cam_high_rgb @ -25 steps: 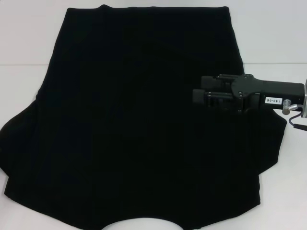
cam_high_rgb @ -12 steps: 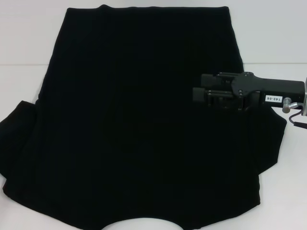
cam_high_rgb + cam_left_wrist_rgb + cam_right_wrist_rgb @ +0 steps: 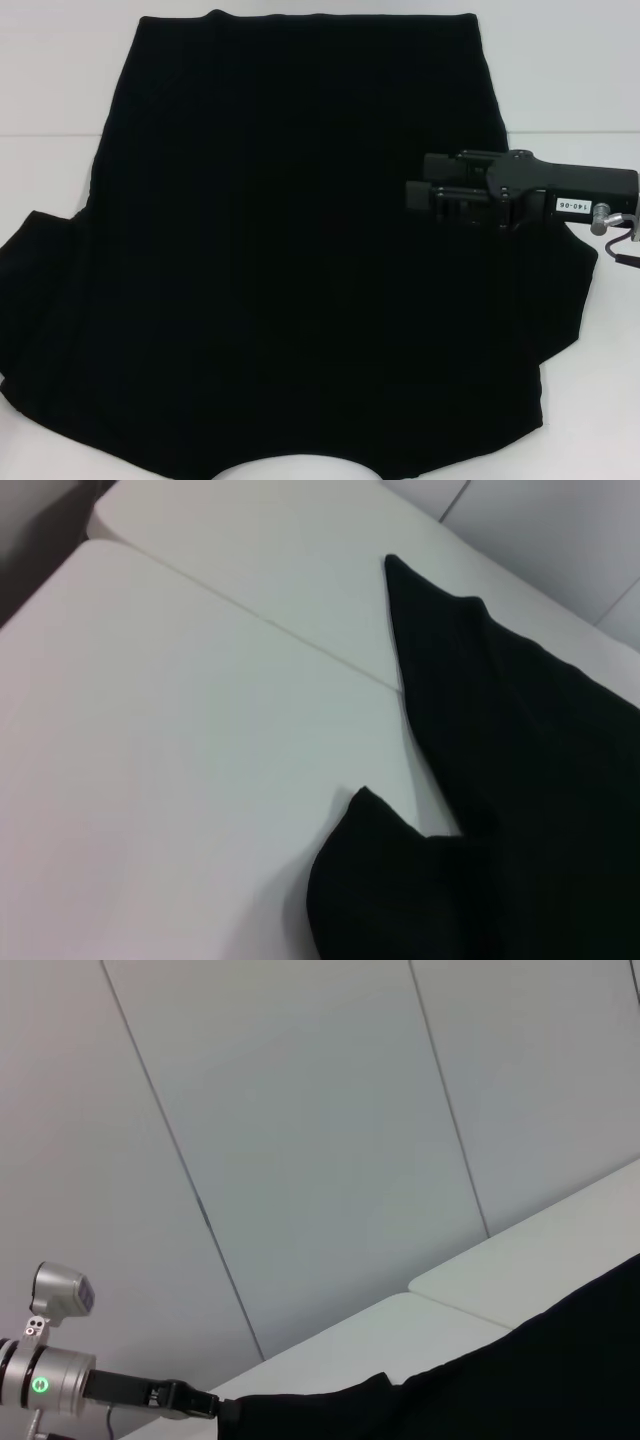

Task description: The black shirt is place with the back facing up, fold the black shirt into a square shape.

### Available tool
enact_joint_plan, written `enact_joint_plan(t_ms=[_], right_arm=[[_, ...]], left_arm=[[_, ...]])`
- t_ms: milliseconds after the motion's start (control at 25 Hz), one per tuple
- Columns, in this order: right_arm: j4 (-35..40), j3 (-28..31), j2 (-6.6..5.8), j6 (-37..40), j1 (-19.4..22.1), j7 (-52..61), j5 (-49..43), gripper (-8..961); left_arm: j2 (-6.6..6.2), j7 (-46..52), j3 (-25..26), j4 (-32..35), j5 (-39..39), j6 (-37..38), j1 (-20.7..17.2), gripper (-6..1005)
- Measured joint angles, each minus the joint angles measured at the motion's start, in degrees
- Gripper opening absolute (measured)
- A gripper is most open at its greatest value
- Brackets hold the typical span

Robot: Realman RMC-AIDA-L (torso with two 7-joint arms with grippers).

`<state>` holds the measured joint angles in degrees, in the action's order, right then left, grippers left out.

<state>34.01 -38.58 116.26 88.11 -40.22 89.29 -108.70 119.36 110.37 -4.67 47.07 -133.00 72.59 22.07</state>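
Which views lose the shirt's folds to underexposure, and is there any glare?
Head view: the black shirt reads as one flat dark mass, the right gripper barely separating from it. Left wrist view: a soft shadow rims the sleeve; no glare on the table.

Boxy black right end effector, white "140-06" label, silver fitting, thin black cable

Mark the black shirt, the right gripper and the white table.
black shirt [image 3: 290,250]: head view, middle of its back.
right gripper [image 3: 418,195]: head view, fingertip end.
white table [image 3: 180,740]: left wrist view, bare top.
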Motion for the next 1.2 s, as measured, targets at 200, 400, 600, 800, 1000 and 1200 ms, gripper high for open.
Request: enact_joint_plan(t_ms=[200, 400, 600, 800, 1000, 1200], right_arm=[[0.00, 0.00, 0.03, -0.21, 0.12, 0.00, 0.06, 702], [0.00, 0.00, 0.10, -0.68, 0.14, 0.00, 0.32, 703], [0.00, 0.00, 0.11, -1.17, 0.14, -0.07, 1.04, 703], [0.00, 0.00, 0.11, -1.59, 0.06, -0.08, 1.37, 701], [0.00, 0.00, 0.11, -2.06, 0.00, -0.09, 1.39, 701], [0.00, 0.00, 0.11, -2.15, 0.12, -0.09, 1.65, 702]], left_arm=[[-0.04, 0.01, 0.01, 0.09, 0.68, -0.31, -0.07, 3], [-0.12, 0.03, 0.93, 0.74, 0.74, -0.43, -0.18, 2], [-0.45, -0.10, 2.24, 0.93, 0.74, -0.40, -0.27, 2], [-0.48, -0.14, 2.77, 1.14, 0.74, -0.35, -0.28, 2], [-0.47, -0.14, 2.75, 1.36, 0.74, 0.18, -0.06, 2], [-0.44, -0.49, 2.38, 1.09, 2.42, 3.21, 0.95, 2]])
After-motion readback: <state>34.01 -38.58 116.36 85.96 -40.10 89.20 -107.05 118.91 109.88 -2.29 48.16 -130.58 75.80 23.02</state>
